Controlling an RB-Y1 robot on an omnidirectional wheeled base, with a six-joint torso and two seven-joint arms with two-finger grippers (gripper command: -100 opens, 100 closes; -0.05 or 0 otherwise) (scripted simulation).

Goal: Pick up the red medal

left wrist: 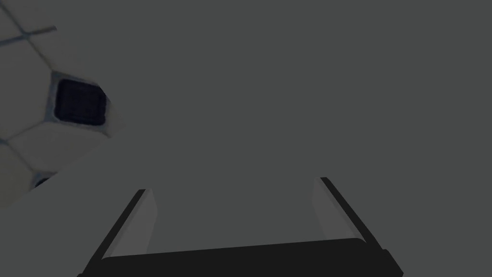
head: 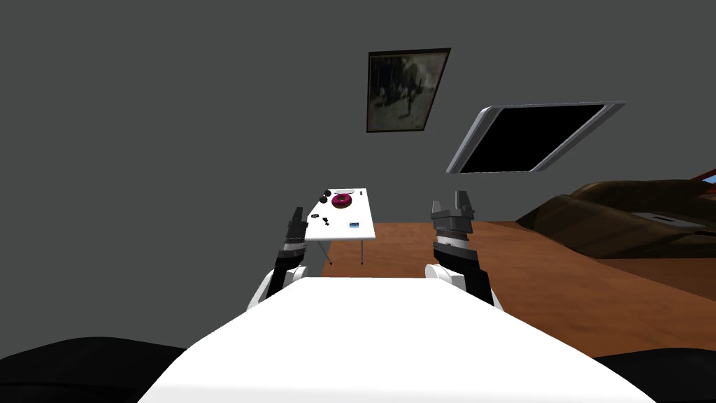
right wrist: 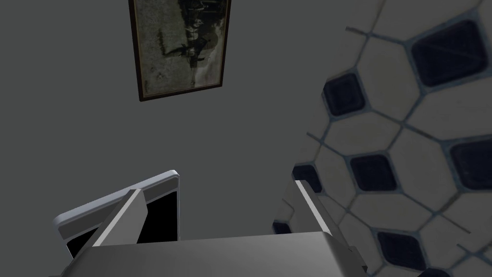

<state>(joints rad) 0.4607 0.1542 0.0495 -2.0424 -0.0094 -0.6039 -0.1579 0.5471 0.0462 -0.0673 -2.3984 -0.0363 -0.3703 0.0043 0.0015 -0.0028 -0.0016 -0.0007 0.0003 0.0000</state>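
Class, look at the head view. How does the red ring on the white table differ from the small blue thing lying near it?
The red ring is round with a hole, while the blue thing is a flat rectangle. The red ring looks clearly larger than the blue thing. The red ring lies toward the far end, and the blue thing lies near the front edge. Both rest on the white table.
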